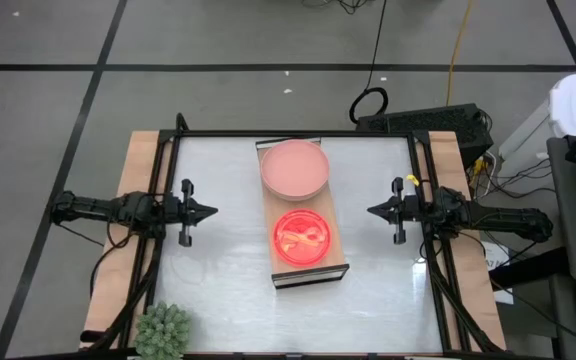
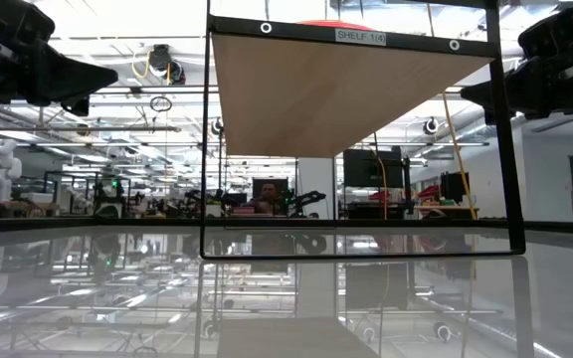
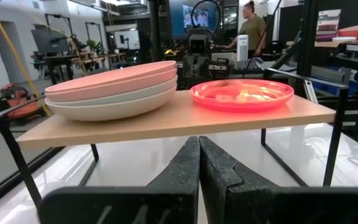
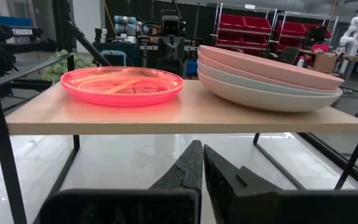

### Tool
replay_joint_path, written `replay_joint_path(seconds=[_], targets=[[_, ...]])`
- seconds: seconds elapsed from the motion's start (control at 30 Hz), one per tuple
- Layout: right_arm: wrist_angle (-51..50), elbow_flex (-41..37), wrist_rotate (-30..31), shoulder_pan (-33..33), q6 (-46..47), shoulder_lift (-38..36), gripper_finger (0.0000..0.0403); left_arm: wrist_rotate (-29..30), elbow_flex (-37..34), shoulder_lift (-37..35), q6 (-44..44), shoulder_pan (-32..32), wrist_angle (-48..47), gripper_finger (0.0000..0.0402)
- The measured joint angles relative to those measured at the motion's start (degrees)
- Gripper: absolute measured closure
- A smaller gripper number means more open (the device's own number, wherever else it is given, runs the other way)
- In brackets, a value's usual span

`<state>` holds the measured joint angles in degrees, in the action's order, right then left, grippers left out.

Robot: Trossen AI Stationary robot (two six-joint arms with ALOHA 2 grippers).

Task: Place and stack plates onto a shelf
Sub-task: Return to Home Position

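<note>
The shelf [image 1: 306, 225] is a light-wood board on thin black legs in the middle of the table. On its far part rests a stack of plates [image 1: 294, 166], salmon pink on top, with pale green-grey and beige ones below [image 3: 114, 99]. On its near part sits a glossy hot pink plate [image 1: 302, 238], also plain in the wrist views [image 3: 241, 93] [image 4: 122, 84]. My left gripper [image 1: 211, 211] stays shut and level at the table's left, pointing at the shelf. At the right, my right gripper [image 1: 373, 210] mirrors it, shut and level. Neither holds anything.
A spiky green plant [image 1: 163, 332] stands at the table's near left corner. A black frame [image 1: 298, 135] runs around the white tabletop. Bare tabletop lies between each gripper and the shelf's legs [image 3: 335, 140]. A person [image 3: 252, 28] stands in the room far beyond the table.
</note>
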<state>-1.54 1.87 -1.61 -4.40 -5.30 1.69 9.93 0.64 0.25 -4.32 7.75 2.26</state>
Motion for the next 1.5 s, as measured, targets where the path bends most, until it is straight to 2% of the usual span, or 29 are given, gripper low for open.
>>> replay_joint_path(seconds=[0.47,1.5], targets=[[6.59,0.0,-0.09,0.0,0.13,-0.04,0.0403,0.15,-0.09,0.0,0.11,0.02,2.12,0.0398],[7.26,0.0,0.24,-0.02,0.11,0.0,0.0403,0.13,-0.09,0.0,0.09,0.04,2.26,0.0398]])
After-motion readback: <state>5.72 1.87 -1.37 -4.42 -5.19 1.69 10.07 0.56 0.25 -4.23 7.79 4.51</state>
